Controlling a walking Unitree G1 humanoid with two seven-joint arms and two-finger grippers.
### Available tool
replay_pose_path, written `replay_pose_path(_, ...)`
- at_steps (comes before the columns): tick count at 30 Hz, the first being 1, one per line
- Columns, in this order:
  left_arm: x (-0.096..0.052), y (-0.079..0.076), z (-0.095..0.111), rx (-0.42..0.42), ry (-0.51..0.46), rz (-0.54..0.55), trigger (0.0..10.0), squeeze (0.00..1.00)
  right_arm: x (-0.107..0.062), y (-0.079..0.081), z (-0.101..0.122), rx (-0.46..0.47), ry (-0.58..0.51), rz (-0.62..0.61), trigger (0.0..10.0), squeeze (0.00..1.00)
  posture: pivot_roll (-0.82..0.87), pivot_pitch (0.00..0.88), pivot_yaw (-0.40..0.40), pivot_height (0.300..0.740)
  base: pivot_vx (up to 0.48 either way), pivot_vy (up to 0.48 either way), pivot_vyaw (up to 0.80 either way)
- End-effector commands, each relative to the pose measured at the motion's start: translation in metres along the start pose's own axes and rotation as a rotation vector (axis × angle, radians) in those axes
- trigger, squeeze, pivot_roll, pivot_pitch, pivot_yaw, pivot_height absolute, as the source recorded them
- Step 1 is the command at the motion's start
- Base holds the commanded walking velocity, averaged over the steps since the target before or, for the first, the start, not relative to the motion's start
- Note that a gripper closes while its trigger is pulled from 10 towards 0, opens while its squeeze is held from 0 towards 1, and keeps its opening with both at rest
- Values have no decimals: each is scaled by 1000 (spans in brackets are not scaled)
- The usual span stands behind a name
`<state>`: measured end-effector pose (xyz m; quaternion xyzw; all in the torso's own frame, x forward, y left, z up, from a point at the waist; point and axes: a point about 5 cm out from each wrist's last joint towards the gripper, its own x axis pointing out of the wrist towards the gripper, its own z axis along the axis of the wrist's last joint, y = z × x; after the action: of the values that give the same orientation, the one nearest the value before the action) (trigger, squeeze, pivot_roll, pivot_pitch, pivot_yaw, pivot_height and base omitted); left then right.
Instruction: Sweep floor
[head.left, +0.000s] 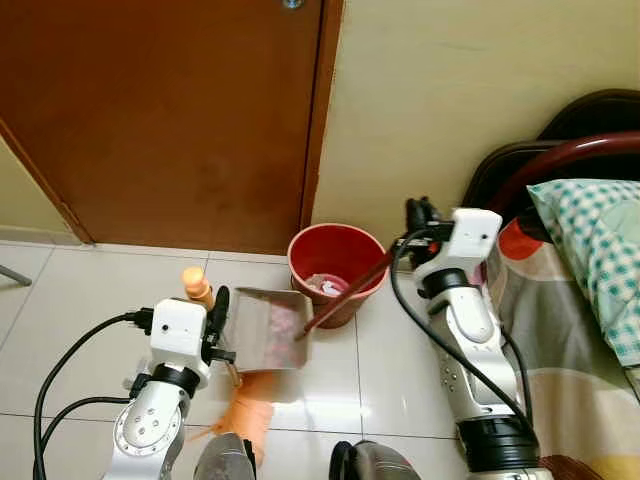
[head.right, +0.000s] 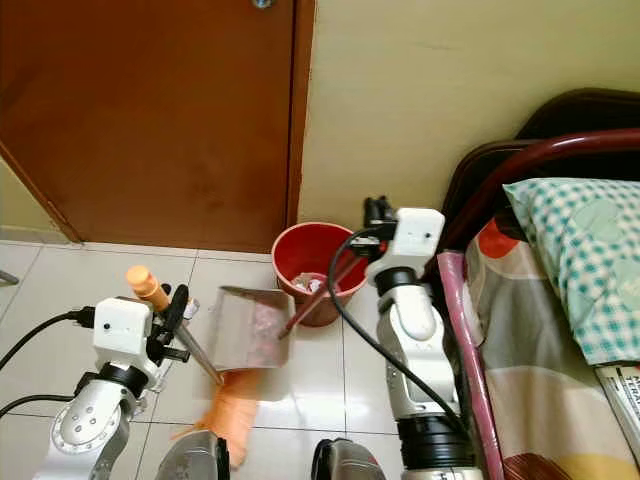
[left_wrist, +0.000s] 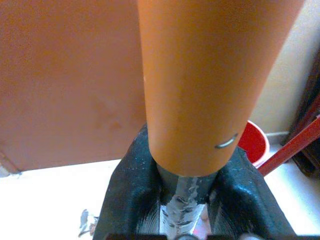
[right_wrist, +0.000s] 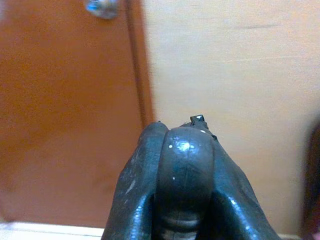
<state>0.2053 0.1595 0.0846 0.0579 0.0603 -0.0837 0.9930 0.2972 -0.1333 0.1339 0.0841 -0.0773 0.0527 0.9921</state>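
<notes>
Door: the brown wooden door (head.left: 165, 120) stands at the back, on the left.
Wall: the plain cream wall (head.left: 470, 90) is to the right of the door.
Bucket: the round red plastic bucket (head.left: 337, 258) sits on the pale tiled floor (head.left: 70, 300), right by the wall, near the door's right edge.
Dustpan: the flat grey metal dustpan (head.left: 268, 328) is in front of the bucket, tipped toward it; its long dark red handle (head.left: 350, 290) crosses over the bucket's rim up to the right pincer (head.left: 418, 215).
Broom: the orange-handled broom (head.left: 197, 285) is left of the dustpan, in the left pincer (head.left: 218, 310); its bristles (head.left: 245, 415) rest on the floor just in front of the dustpan.
Bed: the dark wooden bed with a checked pillow (head.left: 590, 240) is on the right, against the wall.
</notes>
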Motion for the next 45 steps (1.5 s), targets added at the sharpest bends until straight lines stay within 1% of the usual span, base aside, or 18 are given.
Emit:
replay_pose_path(1,-3,-1,-11,7,75,-16,10000,0,-3,-11,-1,-62,24,-47,10000,0,118,132,-54,740,0,0,0)
replay_pose_path(2,-2,0,-9,16,78,-16,10000,0,-5,-24,-1,-72,31,-119,10000,0,110,137,-46,740,0,0,0)
replay_pose_path(3,-2,0,-9,16,78,-16,10000,0,-5,-24,-1,-72,31,-119,10000,0,110,137,-46,740,0,0,0)
replay_pose_path(4,1,3,-7,19,79,-12,10000,0,-3,-39,-1,-51,35,-201,10000,0,101,135,-33,740,0,0,0)
replay_pose_path(5,4,5,-7,18,79,-10,10000,0,1,-44,0,-54,31,-230,10000,0,96,135,-27,740,0,0,0)
replay_pose_path(7,5,4,-7,18,79,-13,10000,0,6,-43,1,-58,22,-233,10000,0,96,135,-27,740,0,0,0)
replay_pose_path(11,10,0,0,32,57,-39,10000,0,31,-47,16,-100,-31,-333,10000,0,106,134,-27,740,0,0,0)
replay_pose_path(12,10,0,0,32,57,-39,10000,0,31,-47,16,-100,-31,-333,10000,0,106,134,-27,740,0,0,0)
replay_pose_path(13,10,2,1,30,57,-27,10000,0,39,-51,23,-118,-53,-376,10000,0,117,135,-35,740,0,0,0)
replay_pose_path(16,10,4,0,29,63,-11,10000,0,46,-57,31,-159,-71,-432,10000,0,123,136,-41,740,0,0,0)
replay_pose_path(20,5,6,-1,26,73,6,10000,0,49,-63,36,-234,-96,-445,10000,0,124,138,-49,740,0,0,0)
replay_pose_path(26,3,3,-3,12,75,13,10000,0,36,-67,25,-250,-61,-411,10000,0,115,141,-56,740,0,0,0)
replay_pose_path(31,1,6,2,17,59,46,10000,0,1,-69,-3,-218,55,-325,10000,0,100,141,-54,740,0,0,0)
replay_pose_path(32,1,8,5,21,50,59,10000,0,-12,-71,-12,-200,99,-322,10000,0,97,141,-53,740,0,0,0)
replay_pose_path(34,2,9,6,23,46,64,10000,0,-17,-71,-15,-190,115,-320,10000,0,95,143,-52,740,0,0,0)
replay_pose_path(36,5,10,13,48,11,70,10000,0,-28,-71,-25,-184,167,-322,10000,0,92,136,-50,740,0,0,0)
replay_pose_path(40,13,9,25,71,-47,73,10000,0,-32,-69,-29,-187,187,-309,10000,0,92,135,-51,740,0,0,0)
replay_pose_path(45,22,1,42,90,-113,43,10000,0,-23,-63,-32,-208,216,-271,10000,0,100,130,-51,740,0,0,0)
